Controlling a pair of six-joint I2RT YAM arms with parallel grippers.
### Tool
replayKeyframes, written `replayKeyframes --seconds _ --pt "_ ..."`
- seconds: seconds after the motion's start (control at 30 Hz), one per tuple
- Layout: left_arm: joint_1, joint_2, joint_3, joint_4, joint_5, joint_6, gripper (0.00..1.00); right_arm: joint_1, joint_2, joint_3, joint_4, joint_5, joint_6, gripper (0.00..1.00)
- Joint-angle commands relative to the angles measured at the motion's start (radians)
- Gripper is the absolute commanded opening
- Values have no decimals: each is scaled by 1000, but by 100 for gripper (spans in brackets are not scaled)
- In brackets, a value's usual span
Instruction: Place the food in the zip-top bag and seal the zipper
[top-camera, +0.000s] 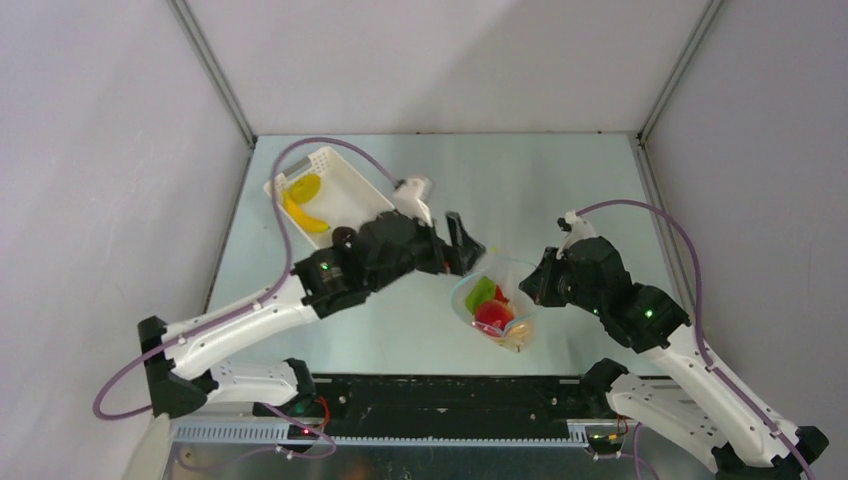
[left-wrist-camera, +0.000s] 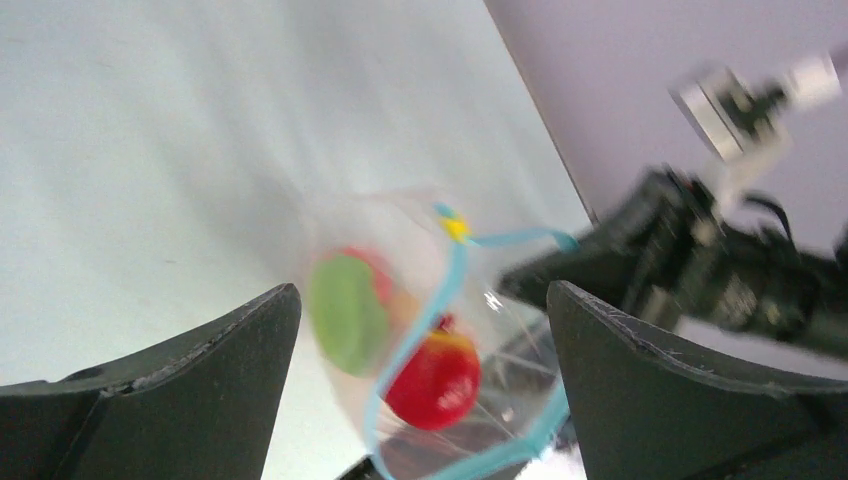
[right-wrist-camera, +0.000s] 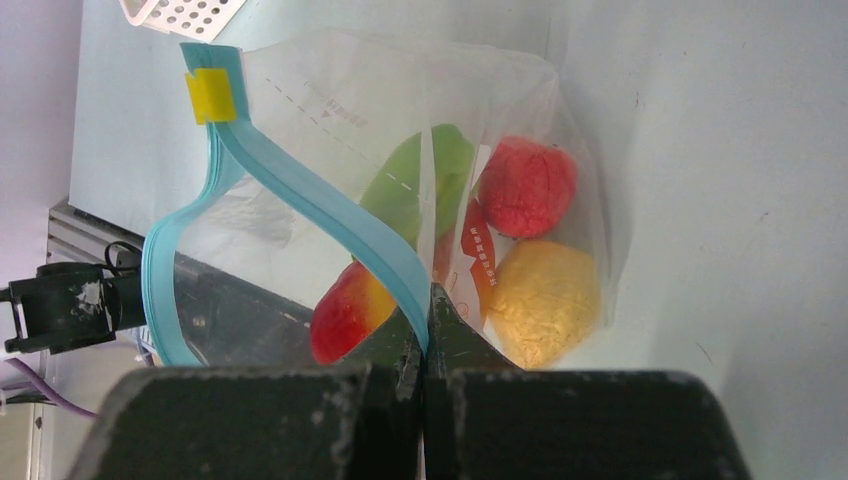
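The right gripper (right-wrist-camera: 426, 325) has its jaws pinched tight on the zipper (right-wrist-camera: 320, 210) of the zip-top bag (right-wrist-camera: 330, 100), and its arm angles in from the near right corner of the desk (top-camera: 560, 180). The left gripper (left-wrist-camera: 422, 295) gapes wide at the bag's mouth, its forearm high across mid-desk. The food (right-wrist-camera: 527, 187) lies inside the bag, toward the near edge.
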Motion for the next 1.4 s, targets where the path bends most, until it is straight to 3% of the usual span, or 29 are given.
replayKeyframes --seconds 0.0,0.23,0.43,0.63,0.83,1.0,1.13,1.23,1.37 --pt "196 -77 39 -109 -72 -24 100 0 -18 1 12 -7 0 0" --pt "600 -27 43 -223 46 -42 100 -3 -42 2 0 -24 6 0" --pt "643 -56 -19 -233 68 -30 100 -6 -41 2 -4 -25 14 0" --pt "665 -108 -66 -335 -126 -29 100 -13 -37 2 -1 -25 14 0" --pt "785 -59 -73 -362 -174 -2 100 -15 -36 1 -1 -26 4 0" --pt "881 107 -30 -177 -23 249 100 -14 -37 1 -5 -50 2 0" --pt "936 257 70 -91 -38 512 100 -15 -47 1 -11 -51 6 0" --pt "1011 377 138 0 -33 601 100 -17 -51 2 -16 -45 -3 0" --pt "1086 604 392 -154 -5 649 100 -18 -51 1 -38 2 -10 0"
